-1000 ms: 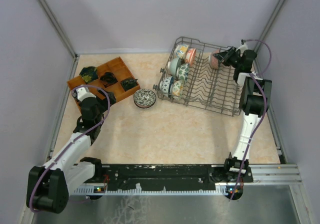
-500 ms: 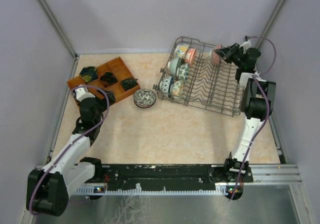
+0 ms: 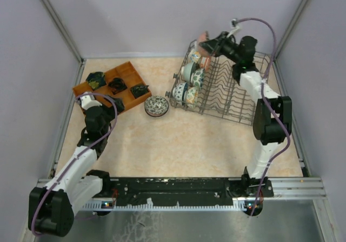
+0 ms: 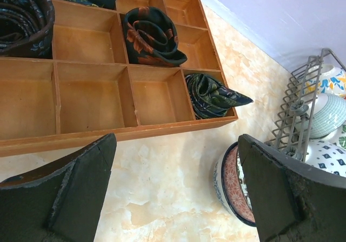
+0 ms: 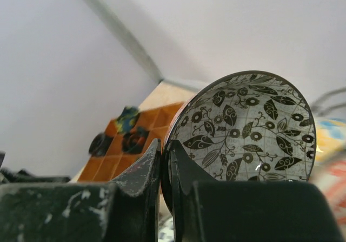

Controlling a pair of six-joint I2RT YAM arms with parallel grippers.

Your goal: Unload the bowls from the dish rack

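The grey wire dish rack stands at the back right and holds several bowls along its left side. My right gripper is shut on the rim of a bowl and holds it in the air above the rack's back left corner. In the right wrist view this bowl has a black leaf pattern inside, and the gripper pinches its rim. A blue-white bowl sits on the table left of the rack. My left gripper is open and empty, left of that bowl.
A brown wooden compartment tray with dark rolled cloths lies at the back left, just ahead of my left gripper. The rack's edge shows at the right of the left wrist view. Walls close in the table on three sides.
My right gripper has lifted the bowl from the middle of the rack's back and carried it left and up, over the rack's back left corner. The left arm has barely moved.
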